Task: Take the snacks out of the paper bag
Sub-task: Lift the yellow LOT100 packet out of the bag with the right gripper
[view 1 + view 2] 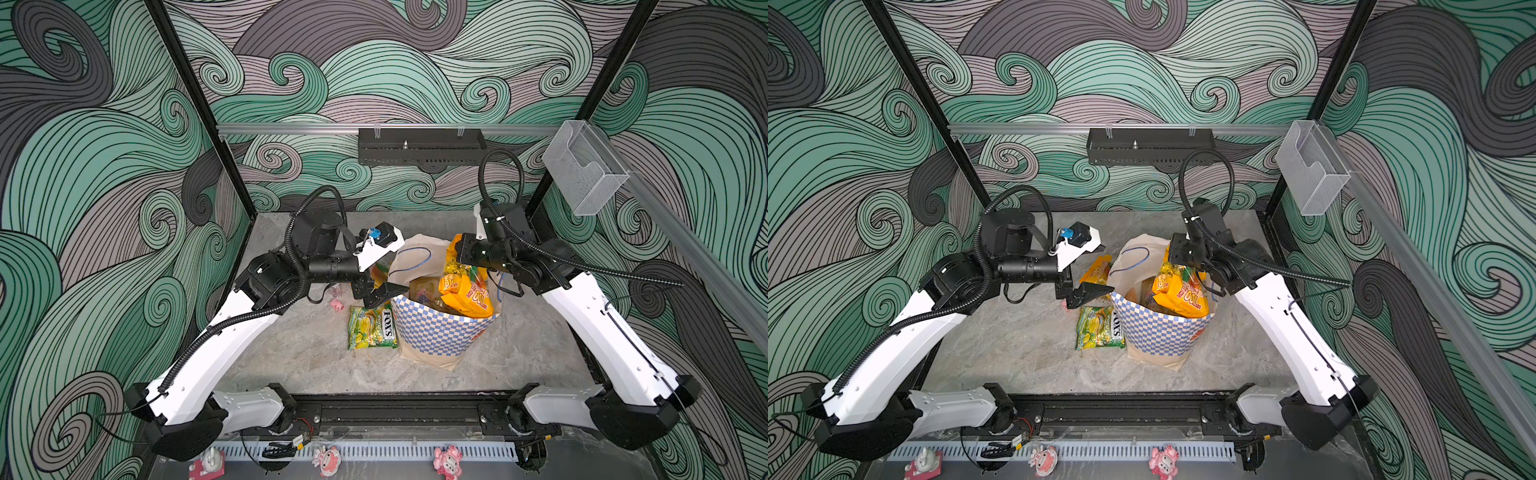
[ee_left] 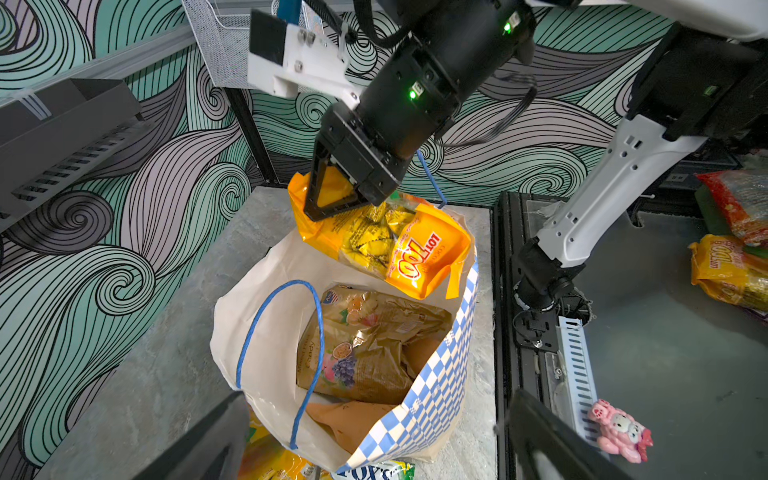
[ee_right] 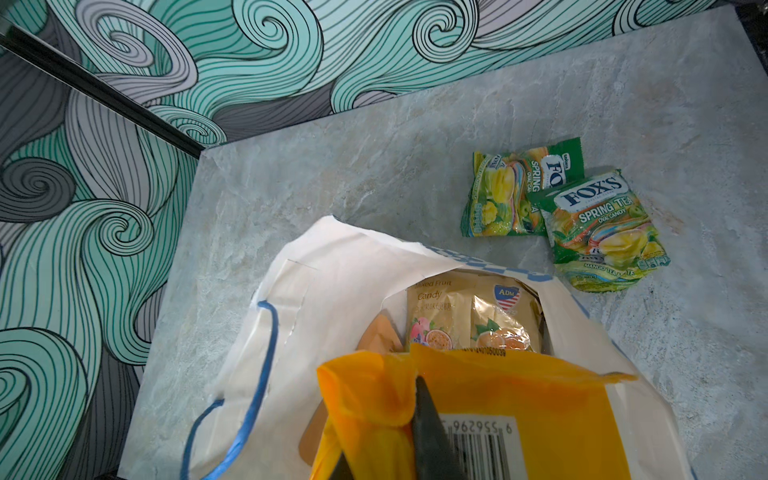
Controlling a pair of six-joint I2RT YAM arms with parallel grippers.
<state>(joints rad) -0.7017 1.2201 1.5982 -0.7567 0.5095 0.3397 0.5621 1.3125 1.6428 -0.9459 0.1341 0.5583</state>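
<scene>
Overhead, in both top views, the left arm is reaching inward with its elbow bent. The left gripper [image 1: 386, 293] is hanging spread wide beside the rim of the paper bag [image 1: 436, 332], gripping nothing. The right arm is angling down over the bag's mouth, and the right gripper [image 1: 463, 255] is pressing together on the top edge of a glossy orange packet [image 1: 467, 297], whose lower end is resting at the rim. A crinkly green-yellow FOX'S packet [image 1: 372, 328] is lying flat on the grey marbled table [image 1: 291, 361], just beside the checked band.

From the left wrist, the black fingers [image 2: 320, 195] are pinching the orange film. A creased tan packet [image 2: 374, 345] is sitting inside the cream paper walls, with a blue cord handle [image 2: 282, 324] drooping inward.

From the right wrist, two FOX'S packets [image 3: 602, 228] are overlapping on the table near the bag
</scene>
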